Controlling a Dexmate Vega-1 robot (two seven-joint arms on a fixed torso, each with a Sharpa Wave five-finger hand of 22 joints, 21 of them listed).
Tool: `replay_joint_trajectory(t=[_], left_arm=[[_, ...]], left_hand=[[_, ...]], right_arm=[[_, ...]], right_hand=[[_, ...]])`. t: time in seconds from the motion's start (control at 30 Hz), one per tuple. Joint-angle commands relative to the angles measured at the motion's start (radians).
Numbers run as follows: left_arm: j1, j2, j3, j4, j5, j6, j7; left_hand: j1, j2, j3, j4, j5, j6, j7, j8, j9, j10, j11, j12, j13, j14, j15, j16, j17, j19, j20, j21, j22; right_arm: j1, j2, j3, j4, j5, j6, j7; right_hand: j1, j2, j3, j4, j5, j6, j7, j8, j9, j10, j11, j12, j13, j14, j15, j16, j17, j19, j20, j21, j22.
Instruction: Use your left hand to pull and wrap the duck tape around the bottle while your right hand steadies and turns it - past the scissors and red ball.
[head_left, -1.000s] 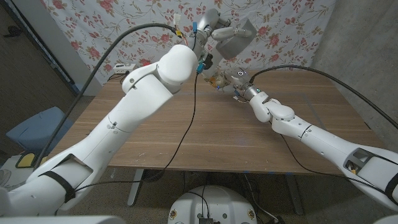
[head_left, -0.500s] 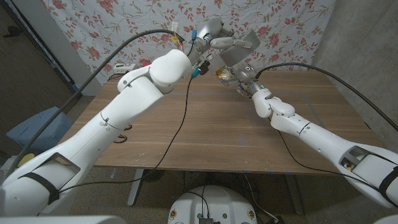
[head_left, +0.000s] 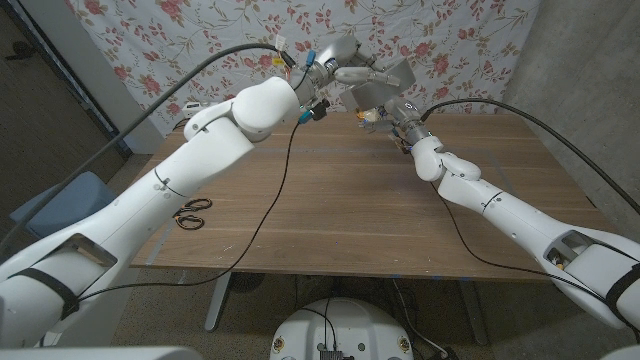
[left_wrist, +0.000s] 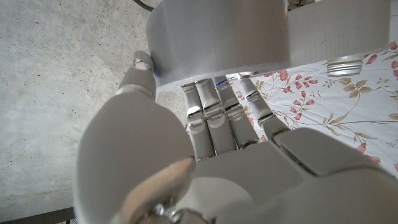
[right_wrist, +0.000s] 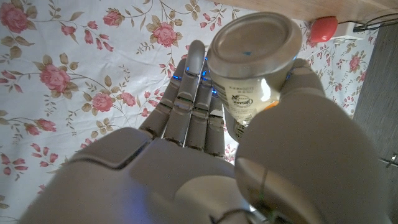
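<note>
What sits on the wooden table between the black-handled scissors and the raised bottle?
Bare wood between scissors and bottle; the left arm's black cable hangs across, head view.

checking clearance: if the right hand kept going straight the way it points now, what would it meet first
Probably the flowered curtain behind the table, beyond the right hand and its bottle; depth is unclear.

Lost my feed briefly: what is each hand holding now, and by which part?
Left hand grips the duct tape by its edge. Right hand holds the bottle around its body, fingers behind it.
</note>
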Motion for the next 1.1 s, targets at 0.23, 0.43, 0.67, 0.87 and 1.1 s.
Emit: replay_joint_trajectory(t=[0.23,0.43,0.67,0.87,1.1], left_arm=[[0.040,0.021,-0.046,0.043,-0.009,-0.041,-0.018],[0.040,0.023,-0.059,0.086,0.002,-0.110,-0.013],[0.017,0.041,-0.063,0.115,0.034,-0.145,-0.041],[-0.058,0.081,-0.035,0.131,0.067,-0.147,-0.156],[-0.153,0.093,-0.002,0.202,0.080,-0.217,-0.314]], left_hand=[[0.198,0.195,-0.012,-0.003,-0.001,0.008,0.000,0.003,0.004,0.020,-0.110,0.002,0.012,-0.011,-0.138,0.013,0.008,-0.001,-0.010,0.009,-0.001],[0.200,0.196,-0.017,-0.004,-0.001,0.005,-0.001,0.002,0.004,0.018,-0.109,0.002,0.016,-0.015,-0.138,0.014,0.009,-0.004,-0.009,0.011,-0.002],[0.206,0.198,-0.021,-0.006,-0.001,0.003,-0.006,0.003,0.005,0.015,-0.113,0.002,0.022,-0.028,-0.140,0.012,0.010,-0.010,-0.010,0.013,-0.002],[0.207,0.202,-0.027,-0.004,-0.001,0.001,-0.011,0.003,0.006,0.011,-0.115,0.002,0.028,-0.037,-0.139,0.014,0.012,-0.025,-0.009,0.012,-0.002],[0.209,0.215,-0.030,0.000,-0.001,-0.018,-0.016,-0.002,0.008,-0.004,-0.117,-0.002,0.038,-0.050,-0.141,0.013,0.013,-0.047,-0.007,0.010,-0.003]], right_arm=[[-0.028,0.004,0.120,0.088,0.323,0.165,0.055],[-0.038,0.001,0.166,0.132,0.471,0.252,0.148],[-0.053,-0.006,0.206,0.160,0.578,0.303,0.210],[-0.065,-0.016,0.227,0.167,0.645,0.327,0.263],[-0.064,-0.025,0.241,0.186,0.699,0.344,0.319]], right_hand=[[0.195,0.269,-0.001,0.007,0.005,0.278,-0.203,0.000,0.005,0.200,-0.173,0.000,0.005,0.137,-0.208,-0.009,0.005,-0.008,-0.118,0.008,0.002],[0.197,0.269,-0.004,0.009,0.005,0.276,-0.201,-0.001,0.006,0.198,-0.169,-0.004,0.006,0.135,-0.207,-0.011,0.006,-0.010,-0.116,0.010,0.002],[0.199,0.270,-0.006,0.011,0.005,0.274,-0.199,-0.003,0.007,0.199,-0.166,-0.004,0.009,0.134,-0.207,-0.014,0.007,-0.013,-0.115,0.013,0.002],[0.202,0.270,-0.007,0.012,0.004,0.274,-0.195,-0.003,0.008,0.200,-0.165,-0.007,0.008,0.137,-0.206,-0.013,0.010,-0.015,-0.114,0.015,0.002],[0.205,0.272,-0.009,0.013,0.004,0.275,-0.195,-0.003,0.009,0.200,-0.162,-0.008,0.011,0.137,-0.206,-0.015,0.011,-0.017,-0.111,0.018,0.002]])
